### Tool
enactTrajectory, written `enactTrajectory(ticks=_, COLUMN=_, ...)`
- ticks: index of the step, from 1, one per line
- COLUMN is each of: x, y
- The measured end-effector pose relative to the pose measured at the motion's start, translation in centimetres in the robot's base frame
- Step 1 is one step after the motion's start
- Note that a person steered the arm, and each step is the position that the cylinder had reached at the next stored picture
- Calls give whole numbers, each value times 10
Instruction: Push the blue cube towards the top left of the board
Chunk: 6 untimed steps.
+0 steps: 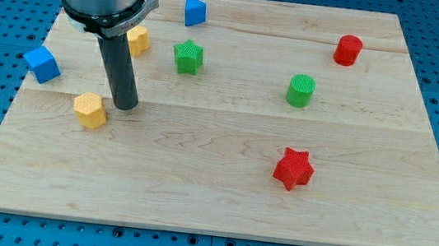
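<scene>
The blue cube (41, 63) sits at the board's left edge, partly over the rim, in the upper left part of the view. My tip (124, 106) rests on the board to the cube's right and slightly below it, well apart from it. A yellow hexagonal block (90, 110) lies just left of my tip, close but not clearly touching.
A second yellow block (138, 40) is partly hidden behind the rod. A green star (187, 56), a blue triangular block (195, 11), a green cylinder (300, 90), a red cylinder (347, 50) and a red star (293, 168) lie on the wooden board (211, 197).
</scene>
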State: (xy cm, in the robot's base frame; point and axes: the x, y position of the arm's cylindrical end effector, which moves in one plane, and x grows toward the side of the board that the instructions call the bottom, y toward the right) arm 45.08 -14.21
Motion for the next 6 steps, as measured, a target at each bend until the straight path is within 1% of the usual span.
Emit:
enactTrajectory(ticks=1, x=-7, y=-60)
enactTrajectory(ticks=2, x=-22, y=-102)
enactTrajectory(ticks=4, x=-18, y=-133)
enactTrajectory(ticks=5, x=-34, y=-140)
enactTrajectory(ticks=6, x=-86, y=-137)
